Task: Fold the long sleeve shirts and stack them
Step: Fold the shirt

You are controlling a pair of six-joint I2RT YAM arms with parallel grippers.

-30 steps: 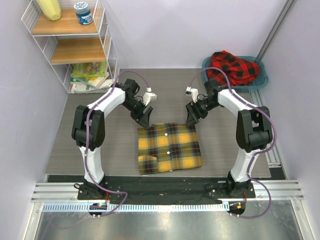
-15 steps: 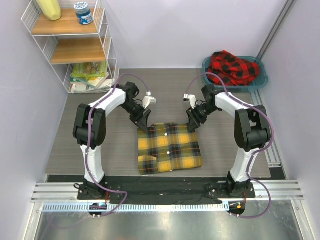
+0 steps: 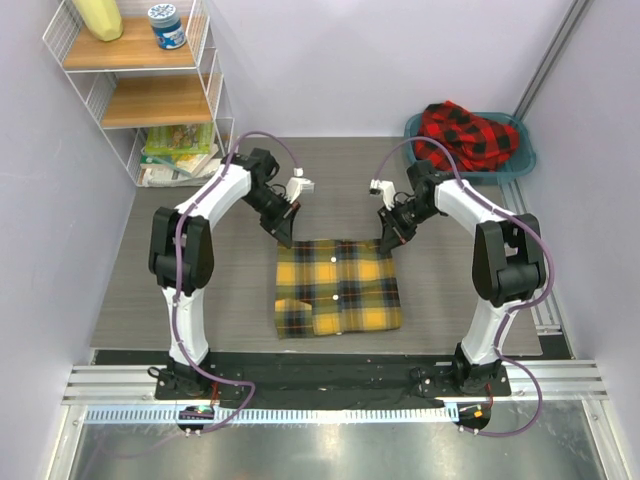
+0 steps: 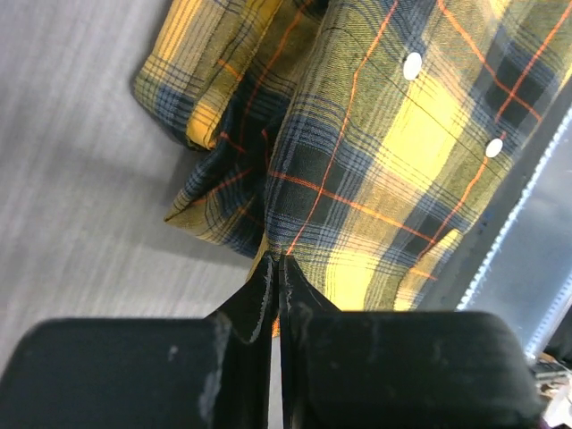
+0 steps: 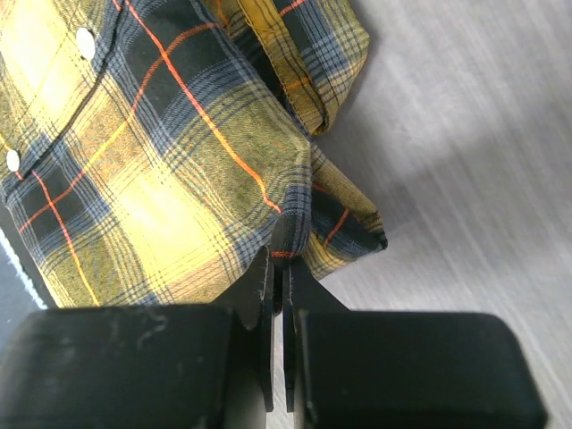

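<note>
On the table (image 3: 225,300) centre, the folded yellow-and-black plaid shirt (image 3: 335,290) has its far edge held up off the table. Left gripper (image 3: 284,237) pinches its far-left corner and right gripper (image 3: 384,243) its far-right corner, jaws pressed tight on fabric. Red-and-black shirt (image 3: 465,133) sits heaped in the teal basin (image 3: 522,160), far right.

The whole yellow-and-black shirt (image 3: 338,287) is being looked down on from high above by the top camera. Its far-left and far-right corners, also being covered there, are being filmed at close range by the left and right wrist cameras.
</note>
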